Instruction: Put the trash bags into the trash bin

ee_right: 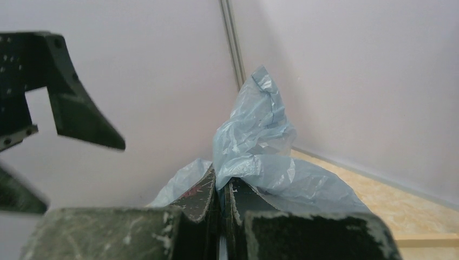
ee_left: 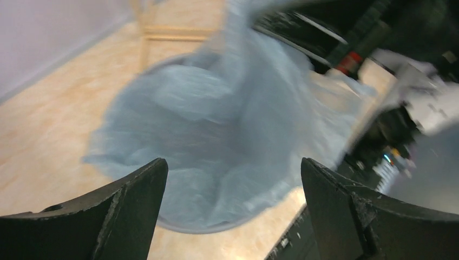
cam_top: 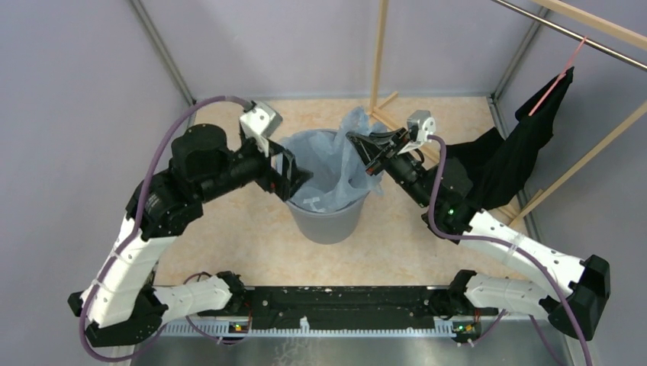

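Light-blue film bag (cam_top: 336,164) drapes into the grey bin (cam_top: 328,221), its far right corner pinched by the clamped right gripper (ee_right: 221,181). The left gripper (ee_left: 233,162) gapes empty beside the left rim. The bin's bottom is hidden.

Trash bag (cam_top: 341,164): translucent light blue, with whitish glints on the wrinkles. Trash bin (cam_top: 328,221): plain mid grey. Table (cam_top: 229,236): pale beige, mottled speckle like chipboard. Garment (cam_top: 526,145) far right: solid black, on a pink-red hanger (cam_top: 557,78). Left arm (cam_top: 130,259) and right arm (cam_top: 519,252): white near links, black far links, purple cables (cam_top: 200,105). Left fingers (ee_left: 124,211) and right fingers (ee_right: 197,197): black with whitish scuffs, plus a faint reddish mark on the right. Walls (cam_top: 76,114): pale lilac-grey. Slats (cam_top: 379,53): light bare wood.
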`<state>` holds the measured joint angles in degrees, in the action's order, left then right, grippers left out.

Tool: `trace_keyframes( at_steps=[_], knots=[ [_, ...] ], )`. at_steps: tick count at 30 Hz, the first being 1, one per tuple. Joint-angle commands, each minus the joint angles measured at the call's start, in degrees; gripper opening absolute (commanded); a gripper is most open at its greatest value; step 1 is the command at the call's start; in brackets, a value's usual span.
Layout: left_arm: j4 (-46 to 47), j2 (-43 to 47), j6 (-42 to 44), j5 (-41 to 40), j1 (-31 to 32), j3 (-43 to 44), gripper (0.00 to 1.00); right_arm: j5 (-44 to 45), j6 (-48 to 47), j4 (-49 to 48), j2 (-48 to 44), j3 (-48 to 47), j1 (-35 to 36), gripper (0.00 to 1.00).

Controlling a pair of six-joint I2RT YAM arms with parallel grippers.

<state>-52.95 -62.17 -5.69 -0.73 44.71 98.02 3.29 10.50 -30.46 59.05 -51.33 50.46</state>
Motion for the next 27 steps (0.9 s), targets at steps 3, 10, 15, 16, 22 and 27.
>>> trace_keyframes(
  at_steps=[3,10,15,16,22,27],
  knots=[
    [8.18,1.06,5.15,26.78,0.29,-14.04,0.99,-0.72,-0.47,-1.86,-0.15,-0.61,0.06,0.00],
    [19.70,-5.71,1.47,11.23,0.23,-18.63,0.72,-1.69,0.06,-2.09,0.12,-0.59,0.07,0.00],
    [18.58,-11.59,-6.61,-7.65,-0.98,-17.12,0.54,-1.63,0.05,-1.98,-0.10,-0.29,0.08,0.00],
    [18.81,-12.34,-7.74,-7.51,-1.08,-17.70,0.51,-1.54,0.05,-2.16,-0.17,-0.20,0.08,0.00],
    [22.11,-14.40,-14.53,-2.14,-0.95,-25.32,0.36,-1.15,-0.04,-1.24,1.47,-1.04,0.06,0.00],
    [26.90,-8.74,-16.66,1.33,-0.94,-31.37,0.40,0.40,0.64,2.98,5.62,-4.51,-0.21,0.00]
  ],
)
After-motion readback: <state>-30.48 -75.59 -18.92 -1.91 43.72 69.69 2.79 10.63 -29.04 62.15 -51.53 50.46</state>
